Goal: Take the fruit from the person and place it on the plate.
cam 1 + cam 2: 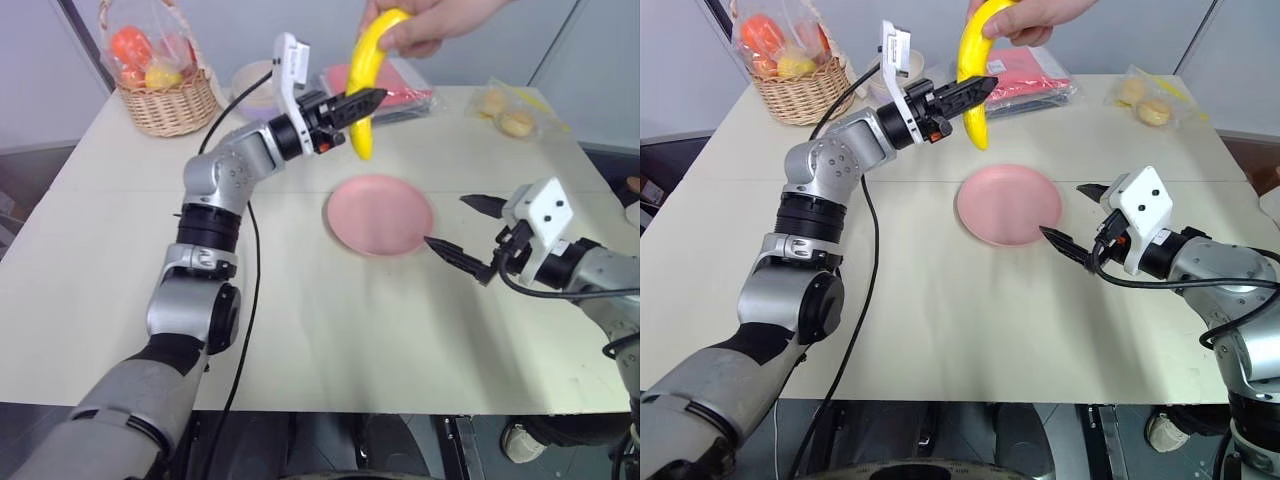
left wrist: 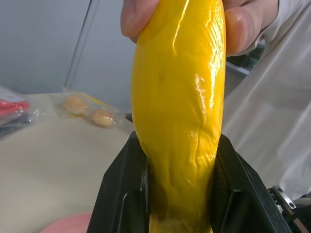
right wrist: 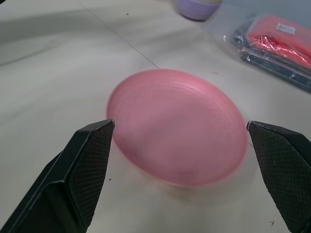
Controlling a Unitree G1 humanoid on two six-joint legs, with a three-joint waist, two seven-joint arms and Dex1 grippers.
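Left claw [image 1: 366, 101] clamped on banana [image 1: 368, 75] that person's hand [image 1: 435, 22] holds above far tabletop, handover half done, release and placing on pink plate [image 1: 380, 214] left, right claw [image 1: 468, 232] apart.

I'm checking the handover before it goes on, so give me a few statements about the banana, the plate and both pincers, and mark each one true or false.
1. The left pincer is shut on the long yellow banana. True.
2. The person's bare hand has let go of the banana. False: the hand grips its upper end.
3. The round pink plate has nothing on it. True.
4. The right pincer is shut on the plate's rim. False: its fingers are spread open beside the plate, holding nothing.
5. The banana lies flat on the table. False: it hangs upright in the air, above the table behind the plate.
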